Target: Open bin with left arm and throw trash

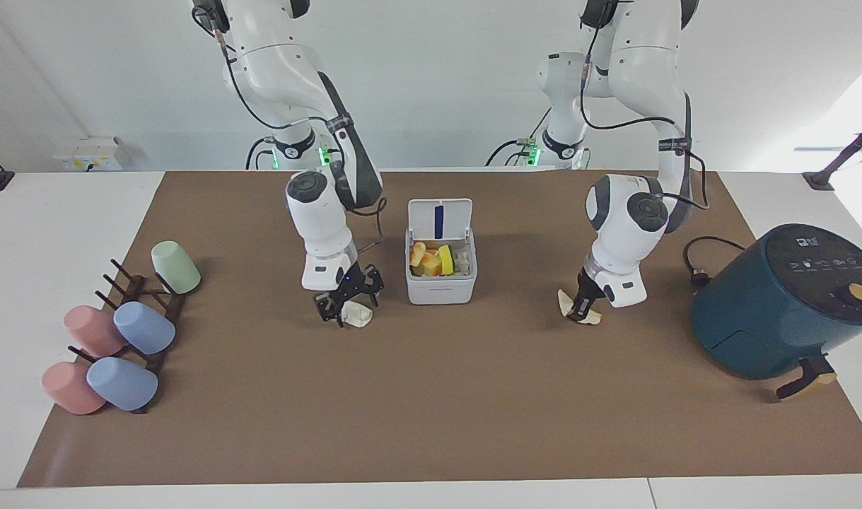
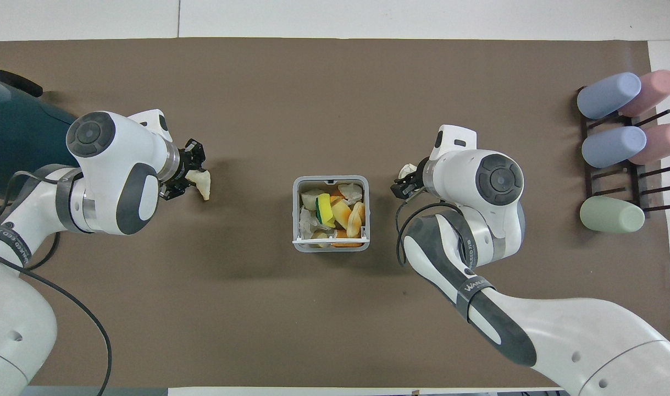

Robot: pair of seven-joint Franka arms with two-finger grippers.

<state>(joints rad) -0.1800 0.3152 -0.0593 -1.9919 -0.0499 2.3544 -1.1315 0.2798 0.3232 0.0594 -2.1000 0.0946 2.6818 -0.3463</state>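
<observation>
The white bin (image 1: pixel 441 288) (image 2: pixel 297 217) stands mid-table with its lid (image 1: pixel 440 218) up; yellow and orange scraps lie inside. A pale cream wedge (image 1: pixel 563 302) (image 2: pixel 203 186) lies on the mat toward the left arm's end. My left gripper (image 1: pixel 580 312) (image 2: pixel 185 177) is down on it, shut on the wedge. A crumpled white paper wad (image 1: pixel 360 316) (image 2: pixel 407 170) lies on the mat beside the bin toward the right arm's end. My right gripper (image 1: pixel 346 304) (image 2: pixel 403 185), black, is low over the wad and open.
A big teal air fryer (image 1: pixel 784 297) (image 2: pixel 10 137) with its cord stands at the left arm's end. A dark rack with several pastel cups (image 1: pixel 119 332) (image 2: pixel 620 143) stands at the right arm's end.
</observation>
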